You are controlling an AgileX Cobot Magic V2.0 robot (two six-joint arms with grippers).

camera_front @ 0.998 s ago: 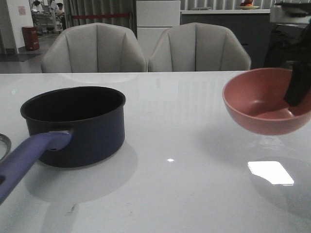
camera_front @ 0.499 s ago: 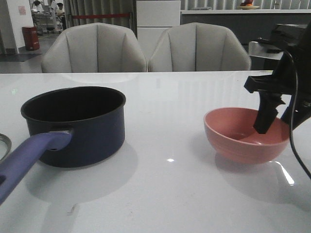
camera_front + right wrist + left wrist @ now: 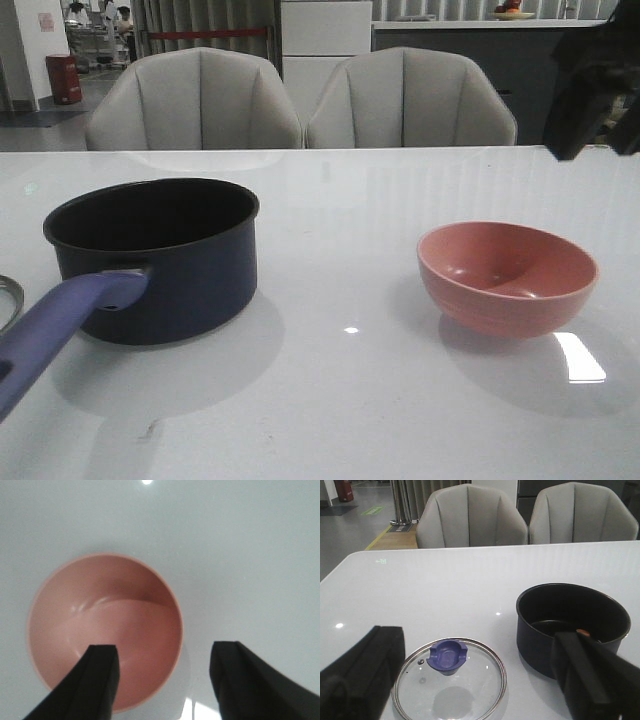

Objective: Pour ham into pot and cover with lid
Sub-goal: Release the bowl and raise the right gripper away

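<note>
The navy pot [image 3: 170, 265] stands on the left of the table, its purple-blue handle [image 3: 55, 325] pointing toward me. In the left wrist view a small orange bit of ham [image 3: 581, 632] shows inside the pot [image 3: 555, 605]; the rest is hidden by a finger. The glass lid [image 3: 470, 690] with its blue knob [image 3: 447, 655] lies flat beside the pot. My left gripper [image 3: 476, 636] hangs open above the lid. The pink bowl [image 3: 507, 275] sits empty on the right. My right gripper [image 3: 165, 652] is open above the bowl [image 3: 100, 615], and it is raised at the front view's upper right [image 3: 582, 98].
Two grey chairs [image 3: 300, 100] stand behind the table's far edge. Only the lid's rim [image 3: 8, 295] shows at the front view's left border. A bright ceiling reflection [image 3: 580, 358] lies on the white tabletop beside the bowl.
The right gripper lowered the pink bowl onto the table, let go of it and rose up to the right. Pot and lid have not moved.
</note>
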